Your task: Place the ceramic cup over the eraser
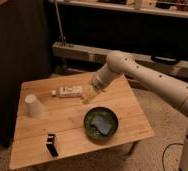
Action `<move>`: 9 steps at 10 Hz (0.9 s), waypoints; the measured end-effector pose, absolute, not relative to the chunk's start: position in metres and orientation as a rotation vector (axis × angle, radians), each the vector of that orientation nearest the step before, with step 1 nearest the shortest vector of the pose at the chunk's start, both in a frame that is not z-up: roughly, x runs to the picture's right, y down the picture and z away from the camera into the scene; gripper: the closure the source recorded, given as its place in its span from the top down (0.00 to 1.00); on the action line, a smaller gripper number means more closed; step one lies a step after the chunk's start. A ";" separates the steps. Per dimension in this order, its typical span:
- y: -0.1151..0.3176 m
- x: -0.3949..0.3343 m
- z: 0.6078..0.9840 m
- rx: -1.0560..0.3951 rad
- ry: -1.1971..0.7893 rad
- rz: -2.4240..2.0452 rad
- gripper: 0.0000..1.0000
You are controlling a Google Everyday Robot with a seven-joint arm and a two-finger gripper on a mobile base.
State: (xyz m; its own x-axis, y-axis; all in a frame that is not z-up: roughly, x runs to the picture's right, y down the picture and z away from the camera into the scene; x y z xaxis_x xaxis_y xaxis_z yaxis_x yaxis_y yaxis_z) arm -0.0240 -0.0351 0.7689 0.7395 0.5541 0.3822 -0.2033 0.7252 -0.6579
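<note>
My gripper (89,96) hangs over the table (128,109), just right of the box (69,92) and behind the bowl (89,120). Whether it is apart or together, I cannot tell. The cup (33,106) stands at the left side, well apart from it. The eraser (51,145) stands near the front edge, apart from the cup.

There's the ceramic cup (33,105), plain white, standing on the left side of the wooden table (69,125), narrower end seemingly up. The eraser (52,145), a small black block with a pale stripe, sits near the front edge, apart from the cup. The gripper (89,96) hangs mid-table, clear of both.
</note>
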 end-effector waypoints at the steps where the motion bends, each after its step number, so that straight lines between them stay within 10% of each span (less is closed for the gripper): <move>1: -0.059 -0.030 0.777 -0.596 -0.679 0.458 0.80; 9: -0.098 -0.159 0.771 -0.573 -0.839 0.264 0.80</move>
